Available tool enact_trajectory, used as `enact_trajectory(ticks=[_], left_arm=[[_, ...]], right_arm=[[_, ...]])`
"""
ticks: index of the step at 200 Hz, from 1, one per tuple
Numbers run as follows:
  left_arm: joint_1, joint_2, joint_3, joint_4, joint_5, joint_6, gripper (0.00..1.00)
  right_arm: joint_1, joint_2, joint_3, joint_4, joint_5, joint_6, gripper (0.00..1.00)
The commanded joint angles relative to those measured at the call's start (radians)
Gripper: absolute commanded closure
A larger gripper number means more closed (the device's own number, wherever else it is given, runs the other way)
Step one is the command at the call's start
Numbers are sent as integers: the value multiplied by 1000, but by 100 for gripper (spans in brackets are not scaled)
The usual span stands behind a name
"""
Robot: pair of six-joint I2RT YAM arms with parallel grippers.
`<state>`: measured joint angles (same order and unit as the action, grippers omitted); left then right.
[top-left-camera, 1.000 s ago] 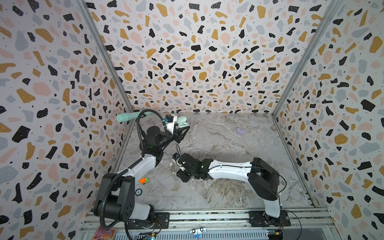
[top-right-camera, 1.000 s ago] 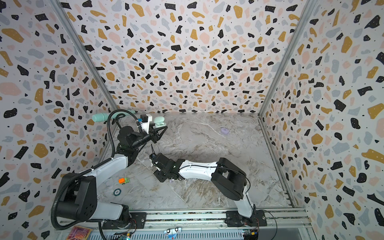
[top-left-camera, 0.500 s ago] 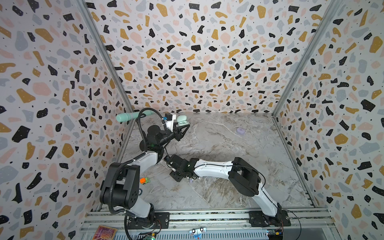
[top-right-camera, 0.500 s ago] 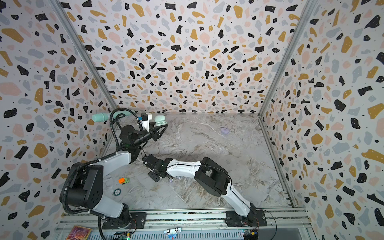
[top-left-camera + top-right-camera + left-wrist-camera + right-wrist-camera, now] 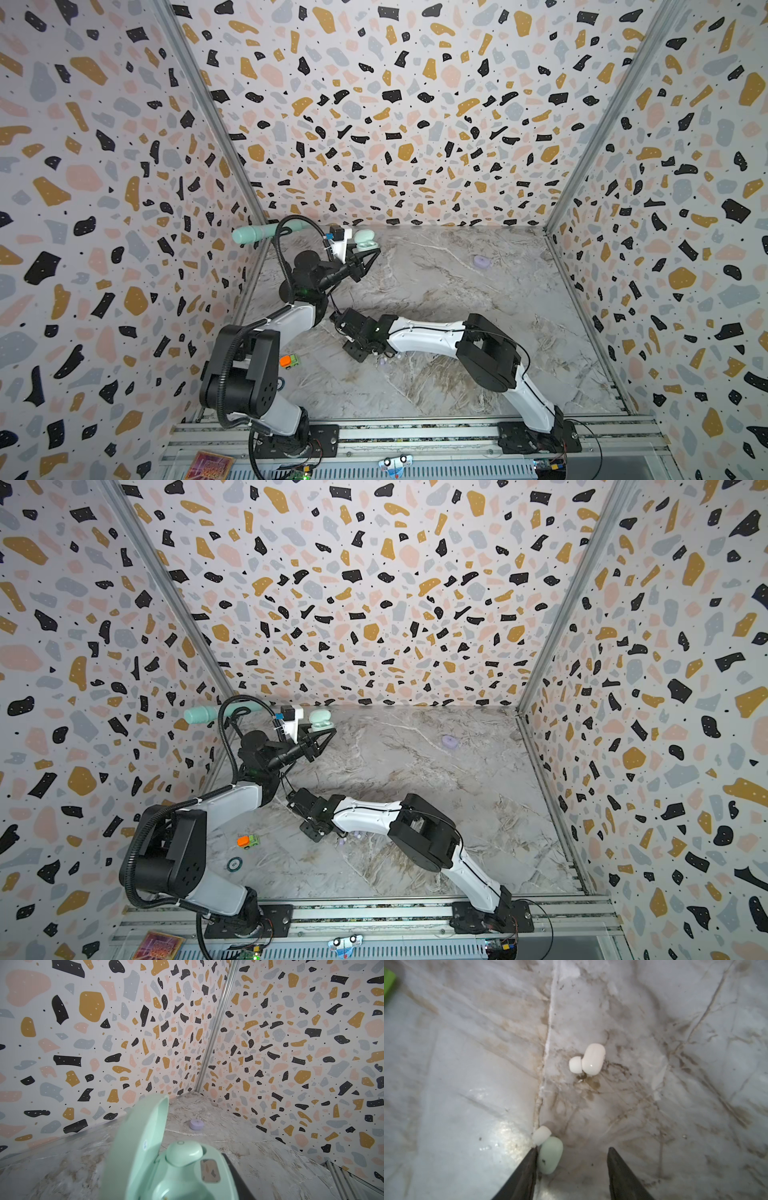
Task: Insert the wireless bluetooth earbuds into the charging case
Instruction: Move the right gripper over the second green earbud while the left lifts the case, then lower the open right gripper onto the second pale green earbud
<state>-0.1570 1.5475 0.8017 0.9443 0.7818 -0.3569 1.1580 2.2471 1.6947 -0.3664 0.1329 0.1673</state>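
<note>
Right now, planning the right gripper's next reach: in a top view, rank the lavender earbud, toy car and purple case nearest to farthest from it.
1. lavender earbud, just beside the right gripper.
2. toy car, off to its left.
3. purple case, far back right.

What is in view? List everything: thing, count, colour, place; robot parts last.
mint case: one, mint, lid open, in the left gripper
seated earbud: one, mint, in the mint case
loose mint earbud: one, white-tipped, on the table against a right gripper finger
white earbud: one, white, table, ahead of that gripper
lavender earbuds: apparently two, table, beside the right gripper
lavender case: one, far right of table
toy car: one, orange and green, near left of table
mint rod: one, back left corner
table: one, grey marble
left gripper: one, black, shut on the mint case
right gripper: one, black, open, low over the table
</note>
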Motion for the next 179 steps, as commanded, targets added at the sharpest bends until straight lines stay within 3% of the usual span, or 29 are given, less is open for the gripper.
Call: enact_trajectory(ticks=[1,179], left_arm=[[8,-4,40,65,19,-7,71],[8,-2,37,62,22,-12,70]], right_arm=[[-17,-43,-40,-57,38,-16,46],[-50,10,60,-64,1,-34,46]])
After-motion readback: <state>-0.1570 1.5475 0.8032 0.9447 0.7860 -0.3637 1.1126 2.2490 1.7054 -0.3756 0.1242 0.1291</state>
